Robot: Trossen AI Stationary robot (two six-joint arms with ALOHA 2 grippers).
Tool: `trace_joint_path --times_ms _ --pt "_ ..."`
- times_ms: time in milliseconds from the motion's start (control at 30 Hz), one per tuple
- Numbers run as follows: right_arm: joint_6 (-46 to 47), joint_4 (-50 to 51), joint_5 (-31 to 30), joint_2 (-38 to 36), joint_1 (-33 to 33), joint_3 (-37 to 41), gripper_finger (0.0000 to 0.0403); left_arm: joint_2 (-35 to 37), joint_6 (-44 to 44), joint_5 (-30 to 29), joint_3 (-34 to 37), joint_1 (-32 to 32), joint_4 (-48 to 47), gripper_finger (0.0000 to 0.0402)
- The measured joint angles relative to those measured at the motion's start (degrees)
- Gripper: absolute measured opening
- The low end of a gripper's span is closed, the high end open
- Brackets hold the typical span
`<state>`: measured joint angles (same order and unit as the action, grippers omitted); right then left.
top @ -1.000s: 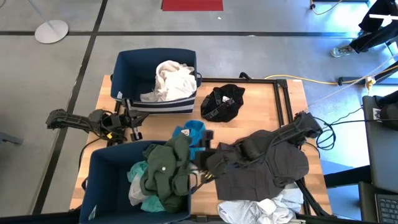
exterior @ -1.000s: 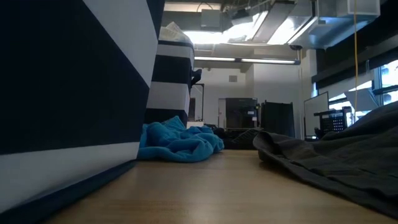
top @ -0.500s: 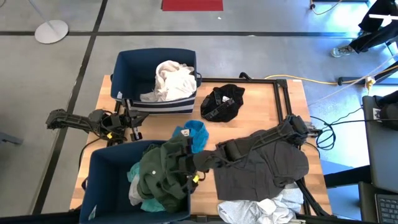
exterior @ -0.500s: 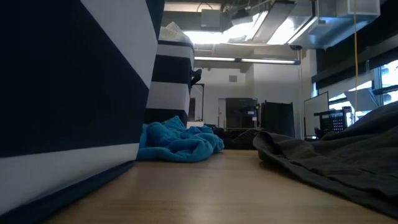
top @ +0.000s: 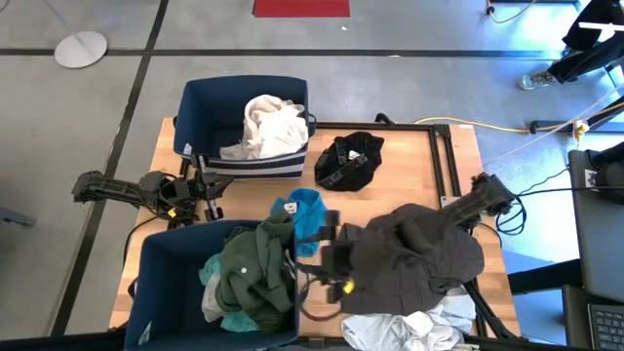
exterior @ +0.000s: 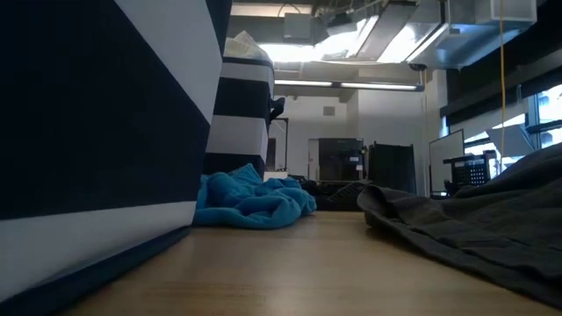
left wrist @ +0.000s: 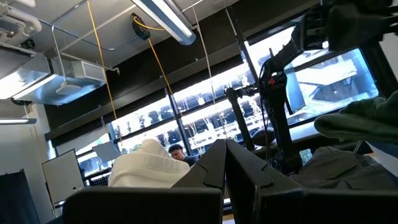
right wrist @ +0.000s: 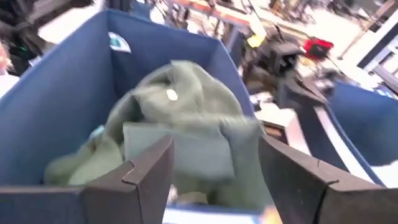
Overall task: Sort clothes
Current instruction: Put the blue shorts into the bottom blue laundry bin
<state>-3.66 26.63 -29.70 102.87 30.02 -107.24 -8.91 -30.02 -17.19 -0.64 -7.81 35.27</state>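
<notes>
A dark green garment [top: 252, 278] lies heaped in the near blue bin [top: 156, 283], its upper part against the bin's right wall. My right gripper [top: 314, 263] hovers open just right of that wall, above the table. In its wrist view the green garment [right wrist: 180, 118] shows beyond the open fingers, apart from them. A teal garment [top: 304, 210] lies on the table beside the bin. A dark grey garment [top: 419, 258] is spread under my right arm. My left gripper [top: 210, 200] rests shut at the table's left, between the two bins.
The far blue bin [top: 205, 97] holds a white garment [top: 268, 122]. A black garment [top: 349, 161] lies at the table's far middle. At the near right edge lies a pale grey-white garment [top: 409, 331]. Bare wood shows between the black and the dark grey garment.
My right gripper reached left over the near bin, then drew back toward the table's right and rose, staying open. The dark green garment, earlier heaped high at the bin's far right corner, still lies heaped against the bin's right wall.
</notes>
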Motion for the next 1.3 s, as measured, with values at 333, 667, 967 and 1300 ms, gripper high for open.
trace_joint_path --times_ms 333,667,967,1300 --pt "25.34 30.05 -13.05 -6.92 5.63 0.0 0.0232 0.0 0.0 0.01 0.0 -0.02 0.0 0.0" --pt "46.99 49.86 -18.34 -7.62 5.17 10.0 0.0232 0.0 0.22 0.01 0.0 -0.02 -0.04 0.0" --pt "51.54 36.43 -14.41 -10.83 3.52 28.86 0.0232 -0.04 0.02 0.02 0.0 0.0 -0.2 0.0" --pt "45.99 8.08 -5.05 -13.68 -3.29 47.43 0.0232 -0.04 -0.22 0.02 0.0 0.0 -0.04 0.0"
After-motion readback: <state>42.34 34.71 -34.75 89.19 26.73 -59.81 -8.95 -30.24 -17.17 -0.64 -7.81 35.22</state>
